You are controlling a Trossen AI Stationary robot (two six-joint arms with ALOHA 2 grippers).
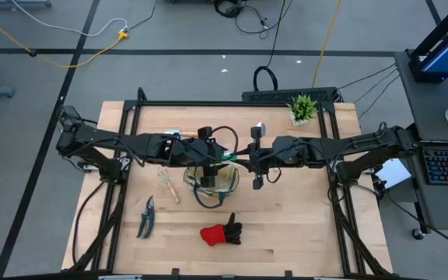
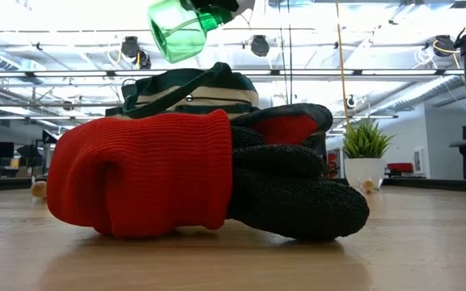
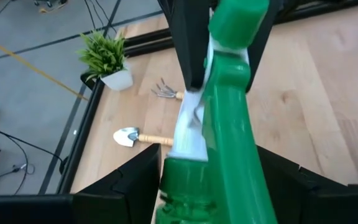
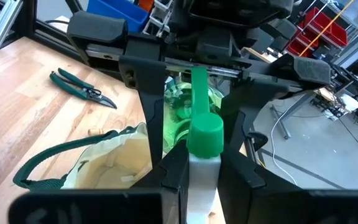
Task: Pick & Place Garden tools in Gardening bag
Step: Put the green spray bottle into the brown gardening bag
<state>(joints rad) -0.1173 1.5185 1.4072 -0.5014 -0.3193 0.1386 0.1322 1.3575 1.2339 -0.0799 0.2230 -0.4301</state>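
A green-and-white spray bottle (image 1: 228,155) hangs over the tan gardening bag (image 1: 212,183) at the table's middle. My left gripper (image 1: 211,154) comes from the left and my right gripper (image 1: 245,158) from the right. Both are shut on the bottle. The bottle's clear green body also shows at the top of the low view (image 2: 180,28). The red-and-black glove (image 1: 222,232) lies near the front edge. The pruning shears (image 1: 146,218) lie at the front left. A hand rake (image 1: 168,185) lies left of the bag. A trowel (image 3: 132,137) and another rake (image 3: 165,92) lie near the plant. My left gripper pinches the bottle's green neck between its two fingers (image 3: 135,186), coming slanted down from the table's left. The bottle is clear of the table and above the bag's opening. My right gripper pinches the bottle's white part (image 4: 204,174) just behind a green cap (image 4: 204,134). Its two fingers (image 4: 174,174) come about level from the table's right. The long bottle runs along the fingers toward my left gripper.
A small potted plant (image 1: 302,107) stands at the far right corner. The bag's opening (image 4: 117,155) gapes below the grippers, its green handle slack. A black frame rims the table. Bare wood lies right of the bag.
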